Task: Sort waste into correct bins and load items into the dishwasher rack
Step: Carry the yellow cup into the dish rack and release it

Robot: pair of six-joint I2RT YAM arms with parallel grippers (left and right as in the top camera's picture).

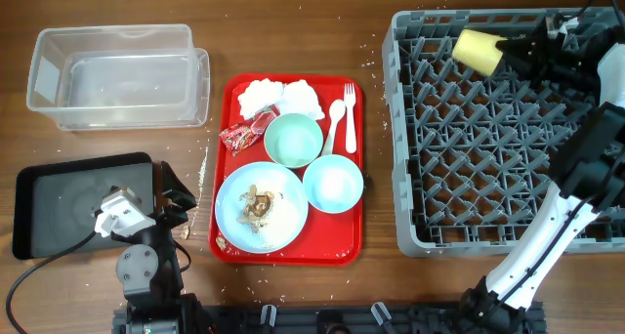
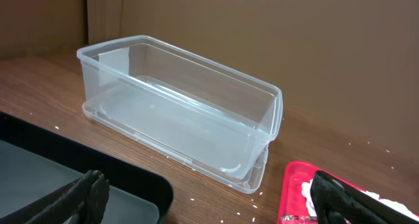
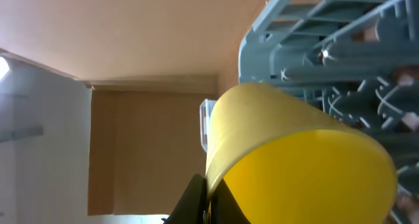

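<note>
As right gripper (image 1: 504, 49) holds yellow-green cup (image 1: 476, 50) sideways, left gripper (image 2: 207, 195) spread

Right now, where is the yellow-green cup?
Overhead view, upper right: the yellow-green cup is held by the right gripper at the dishwasher rack's far left corner.

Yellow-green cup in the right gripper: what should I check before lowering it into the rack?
1. Grip: right gripper is shut on the yellow-green cup. Ok.
2. Position: the cup is above the dishwasher rack, near its far left corner. Ok.
3. Slots below: no other dish is seen there. Ok.
4. Orientation: the cup lies sideways, not mouth down. Not ok.
5. Other arm: left gripper is open by the black tray, away from the rack. Ok.
</note>
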